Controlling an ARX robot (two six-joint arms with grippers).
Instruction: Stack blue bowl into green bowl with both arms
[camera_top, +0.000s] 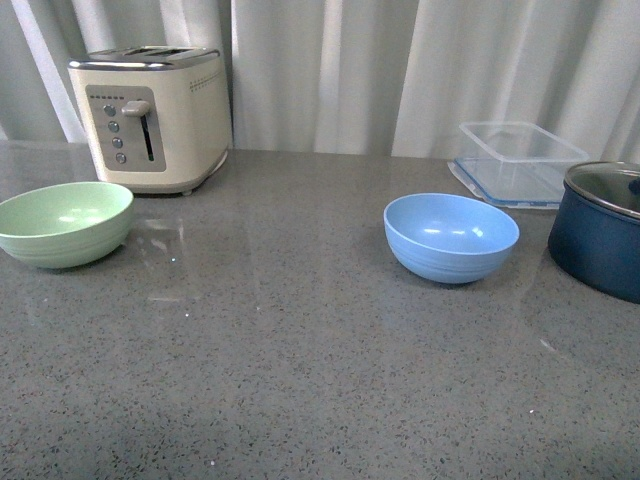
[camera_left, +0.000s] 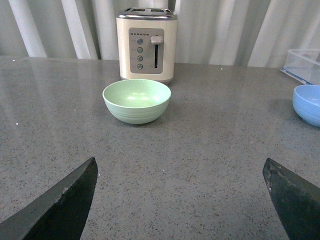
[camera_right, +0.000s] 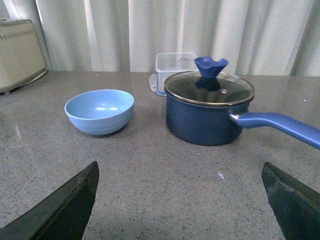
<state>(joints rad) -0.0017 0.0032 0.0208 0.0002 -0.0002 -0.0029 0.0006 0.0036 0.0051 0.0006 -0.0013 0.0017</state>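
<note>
Green bowl (camera_top: 65, 222) seen upright, well ahead of left gripper (camera_left: 180, 162), blue bowl (camera_top: 451, 236) upright ahead of right gripper (camera_right: 180, 165), both grippers spread wide, nothing held.

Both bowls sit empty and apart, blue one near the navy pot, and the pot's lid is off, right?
No: the glass lid is on the navy pot, as the right wrist view shows. The blue bowl and green bowl are empty and apart.

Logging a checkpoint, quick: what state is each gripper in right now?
Left gripper: open, holding nothing, green bowl ahead of it.
Right gripper: open, holding nothing, blue bowl ahead of it.
</note>
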